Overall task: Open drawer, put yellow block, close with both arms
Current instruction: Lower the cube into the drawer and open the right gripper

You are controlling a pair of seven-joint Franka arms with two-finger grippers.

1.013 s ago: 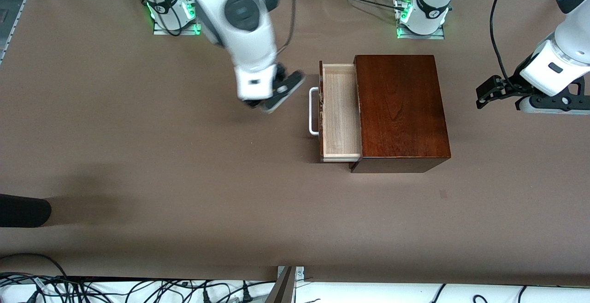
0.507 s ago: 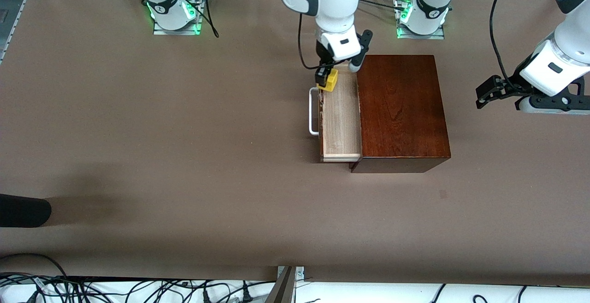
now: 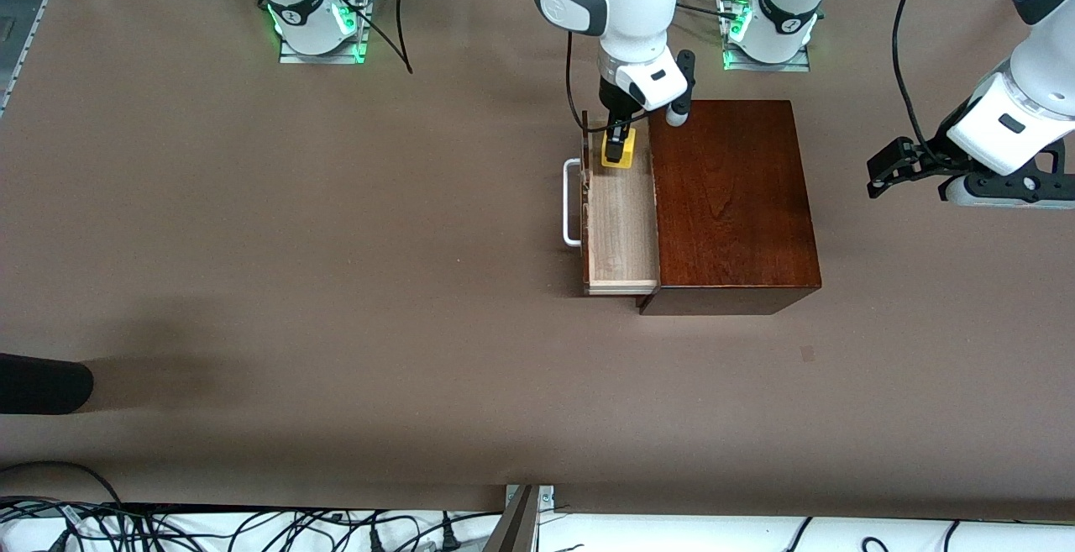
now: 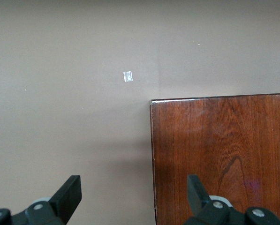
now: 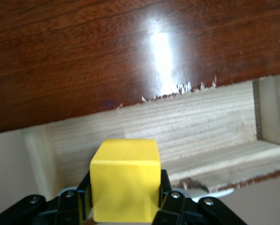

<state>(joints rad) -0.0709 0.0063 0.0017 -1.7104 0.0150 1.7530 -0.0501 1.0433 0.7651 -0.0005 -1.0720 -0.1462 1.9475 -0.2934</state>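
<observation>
Since half a second ago the right gripper [image 3: 620,145] has shifted from the drawer's front edge to over the drawer [image 3: 621,224] interior, at the end farther from the front camera. It is clamped on the yellow block [image 3: 618,151], which hangs just above the pale wood floor, beside the box [image 3: 729,199]. Step in hand: placing the block. Next likely needs a short descent, then release. The right arm reaches steeply down. The left gripper [image 4: 135,204] waits with fingers spread, off the box toward the left arm's end.
</observation>
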